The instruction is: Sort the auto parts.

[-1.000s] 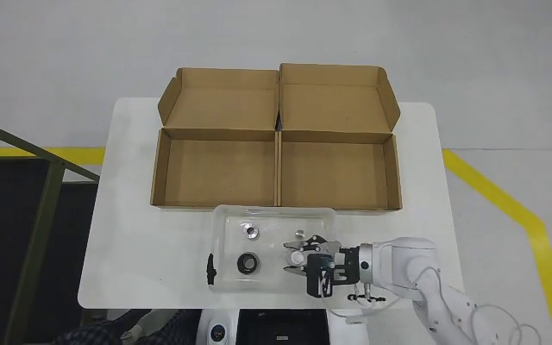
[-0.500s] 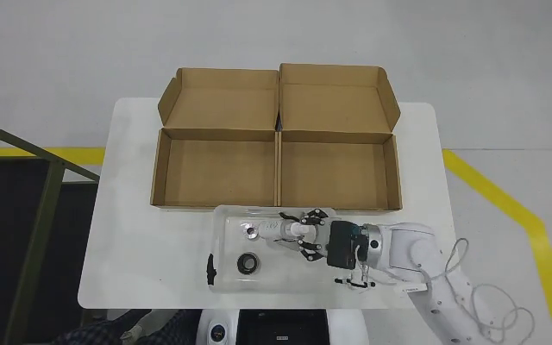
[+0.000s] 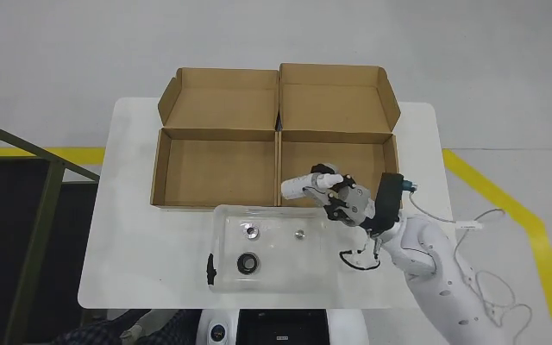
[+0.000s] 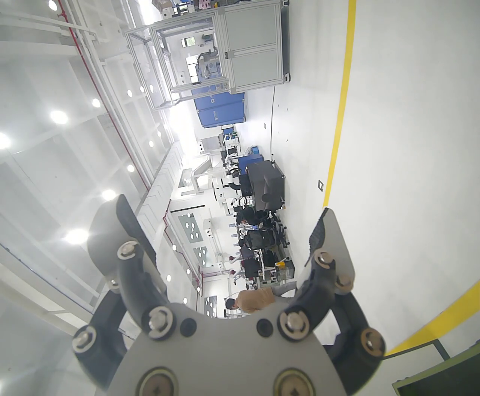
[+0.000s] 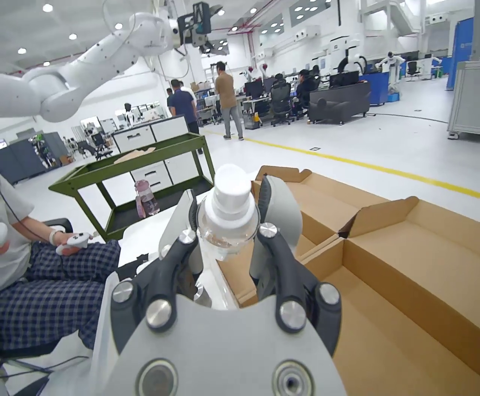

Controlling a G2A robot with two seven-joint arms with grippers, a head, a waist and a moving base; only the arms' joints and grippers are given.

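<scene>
Holding white-capped part clamped in right gripper above right cardboard box, at its seven o'clock corner; likely mid-transfer. Next: lowering inside, then letting go. With left gripper spread apart, empty.

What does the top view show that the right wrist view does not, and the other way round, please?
Top view, not the wrist's: the black ring in the clear tray. Wrist view, not the top's: the raised left arm and a pink bottle. Both: the right gripper shut on the white part by the boxes.
</scene>
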